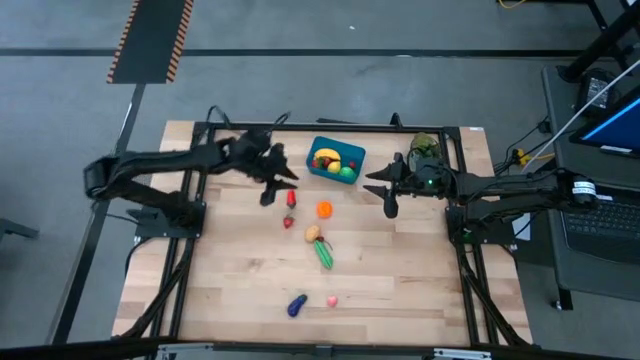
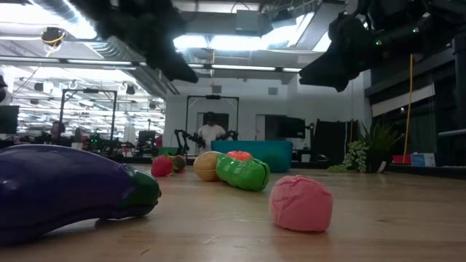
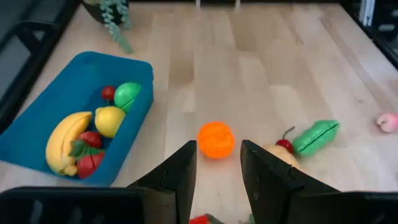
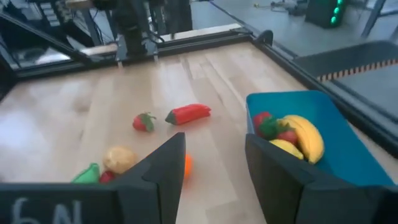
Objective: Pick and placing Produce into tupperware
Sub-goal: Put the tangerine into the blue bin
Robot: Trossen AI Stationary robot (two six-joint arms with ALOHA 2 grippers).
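Orange fruit just beyond left fingers, spread, untouched

A teal-blue tub is sitting near the table's far edge, holding a banana, a lemon, a green piece and red pieces. Lying loose on the wood are a red pepper, strawberry, orange, potato, green pod, eggplant and pink piece.
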